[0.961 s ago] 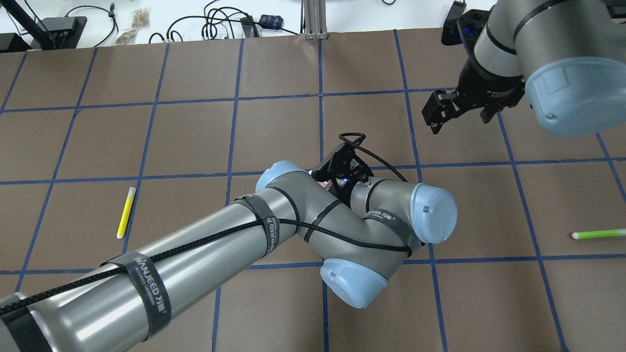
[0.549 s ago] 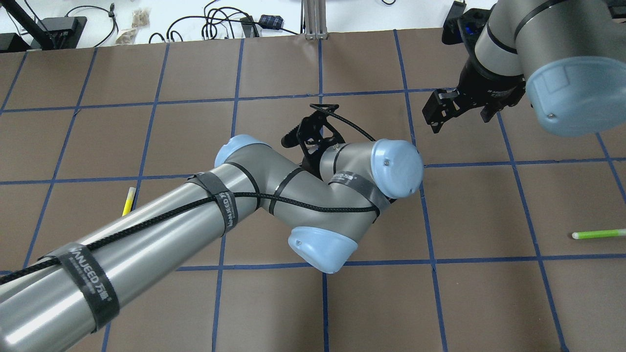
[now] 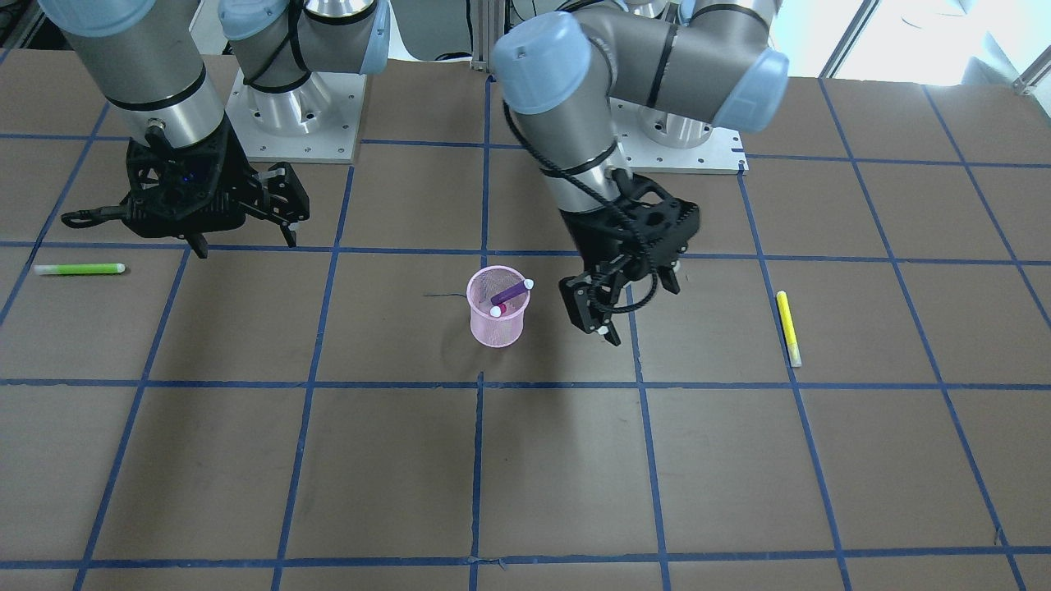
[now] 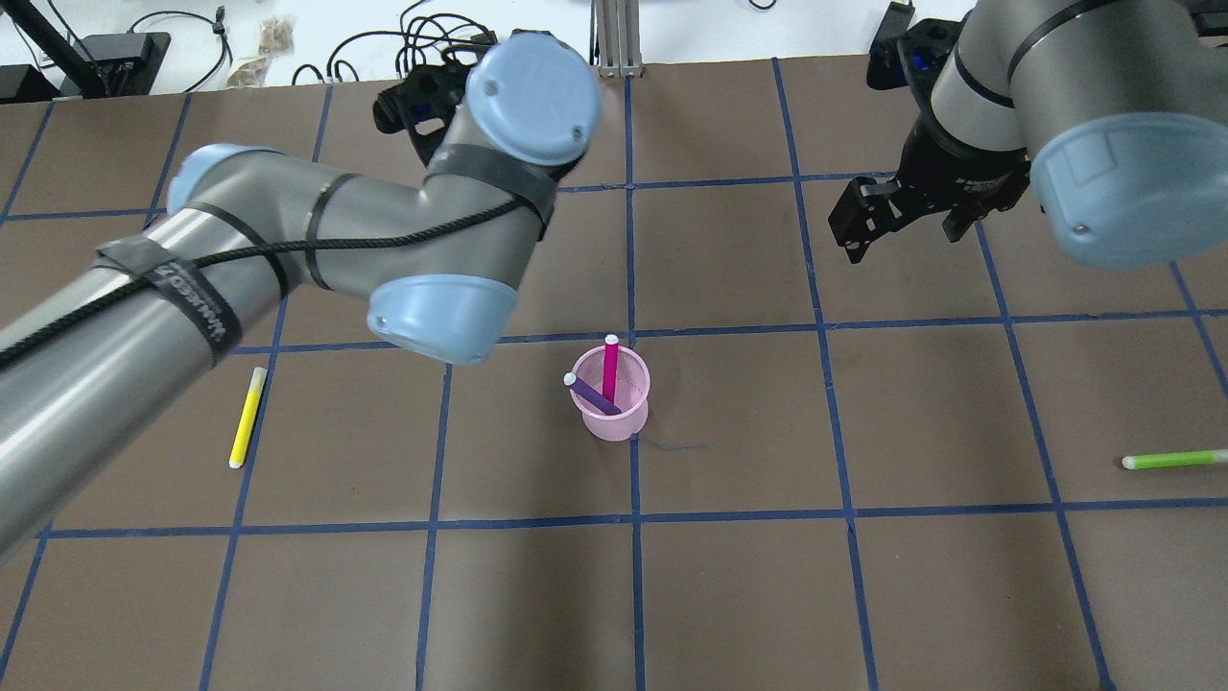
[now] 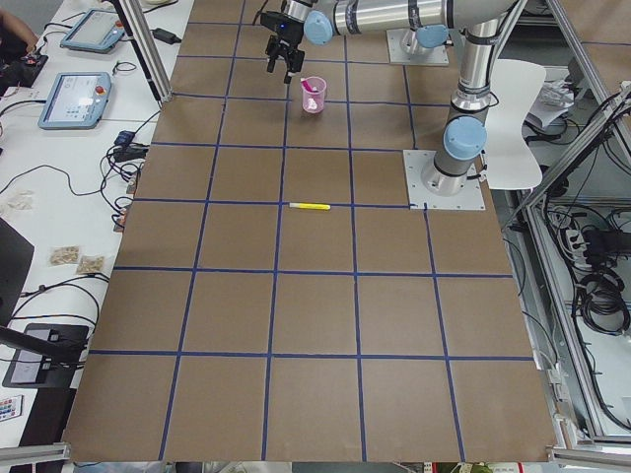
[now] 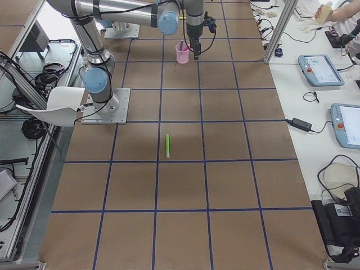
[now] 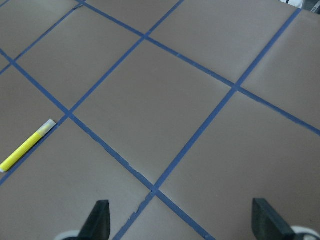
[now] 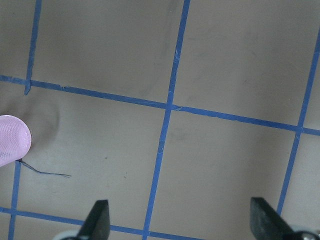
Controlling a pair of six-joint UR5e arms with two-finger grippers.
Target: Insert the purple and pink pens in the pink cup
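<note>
The pink mesh cup [image 4: 625,415] stands upright mid-table, also in the front view [image 3: 496,327]. The pink pen [image 4: 610,369] and the purple pen [image 4: 591,395] both stand slanted inside it; the purple pen's top leans over the rim [image 3: 511,291]. My left gripper [image 3: 593,318] hangs open and empty above the table, on the cup's left side; its wrist view shows wide-apart fingers [image 7: 100,220] over the table and the yellow pen. My right gripper [image 4: 857,228] is open and empty, raised at the far right; its wrist view catches the cup's edge [image 8: 12,140].
A yellow pen [image 4: 246,417] lies on the robot's left side, also in the left wrist view [image 7: 27,146]. A green pen [image 4: 1175,460] lies near the right edge. Cables and devices sit beyond the far table edge [image 4: 432,43].
My left arm has lifted and swung from over the cup toward the far left, uncovering the cup with both pens in it. The right arm has not moved.
</note>
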